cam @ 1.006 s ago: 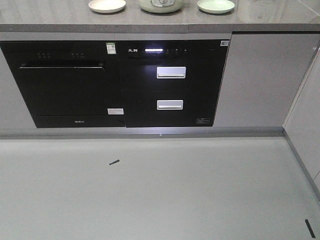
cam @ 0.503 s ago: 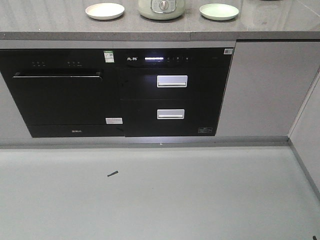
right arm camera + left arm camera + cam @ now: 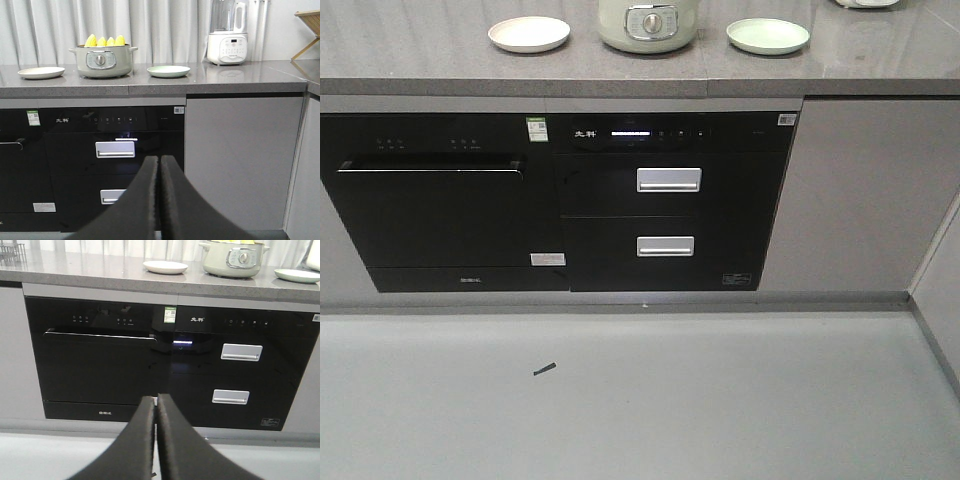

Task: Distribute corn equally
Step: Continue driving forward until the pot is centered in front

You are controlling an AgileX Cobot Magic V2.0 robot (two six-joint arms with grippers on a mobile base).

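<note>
Several yellow corn (image 3: 105,41) cobs stand upright in a pale green pot (image 3: 102,60) on the grey countertop (image 3: 150,82); their tips also show at the pot (image 3: 235,260) rim in the left wrist view. A white plate (image 3: 41,72) lies left of the pot and a light green plate (image 3: 168,71) right of it. The front view shows the same pot (image 3: 648,25), white plate (image 3: 529,33) and green plate (image 3: 768,35). My left gripper (image 3: 156,399) is shut and empty, low before the black oven. My right gripper (image 3: 159,160) is shut and empty, facing the drawers.
Under the counter are a black oven (image 3: 440,210) with a bar handle and a black two-drawer appliance (image 3: 665,205) with silver handles. A white blender (image 3: 227,35) stands at the counter's right. A wooden rack (image 3: 309,20) sits far right. A small dark scrap (image 3: 545,369) lies on the floor.
The front view has shifted closer to the counter: the cabinets, plates and pot sit lower in the frame and the floor scrap has moved down.
</note>
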